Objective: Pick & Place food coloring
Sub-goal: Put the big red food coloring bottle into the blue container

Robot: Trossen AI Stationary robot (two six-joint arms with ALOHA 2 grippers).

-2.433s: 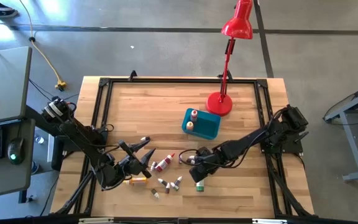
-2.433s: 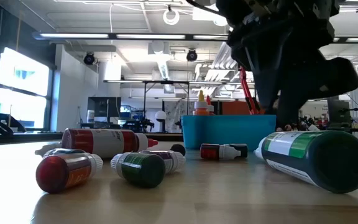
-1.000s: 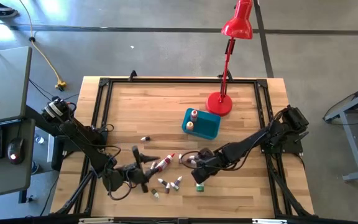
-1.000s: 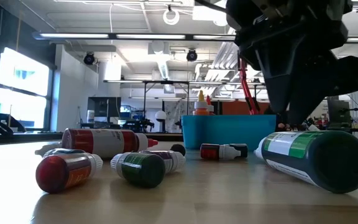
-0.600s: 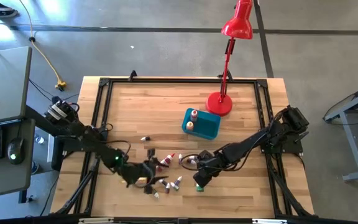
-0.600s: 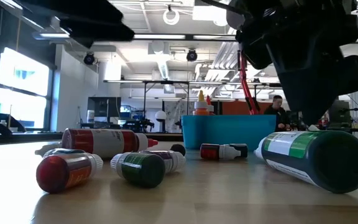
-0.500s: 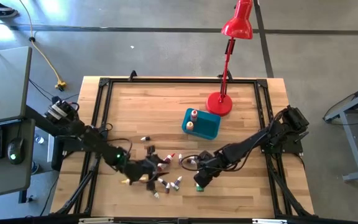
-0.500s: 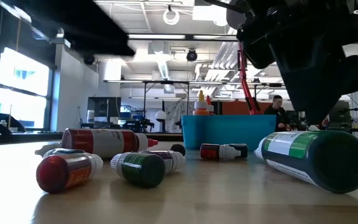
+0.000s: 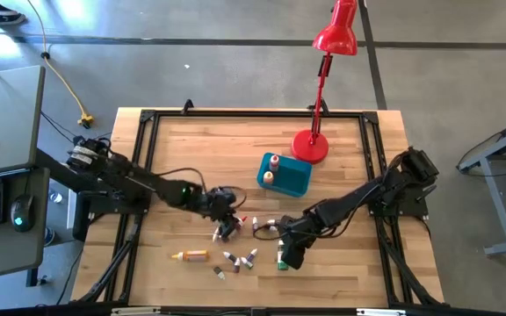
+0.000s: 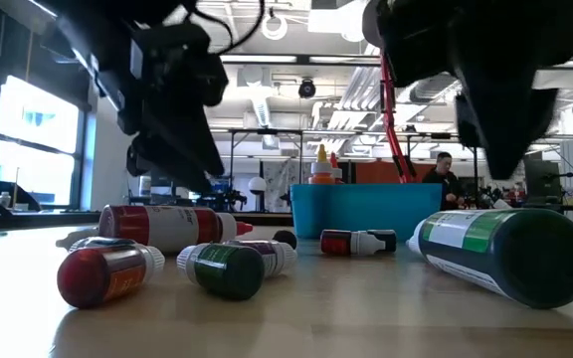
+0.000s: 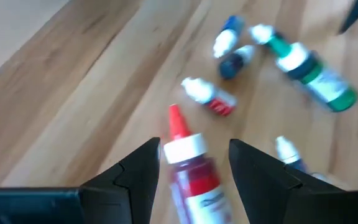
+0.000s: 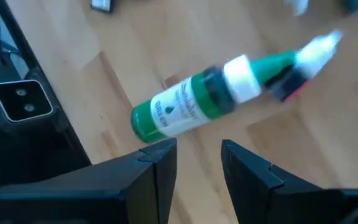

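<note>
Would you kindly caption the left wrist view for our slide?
Open left gripper poised over a lying red food coloring bottle, other bottles scattered beyond.

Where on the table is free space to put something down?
Bare wood lies behind the teal tub, along the table far edge, and right of the red lamp. The front middle is crowded with food coloring bottles.

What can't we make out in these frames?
- High view: caps and labels of the small bottles, too small.
- Low view: left tool tips, lost in silhouette.
- Left wrist view: red bottle base, cut off by the frame edge.
- Right wrist view: bottles beyond the green bottle, blurred.
</note>
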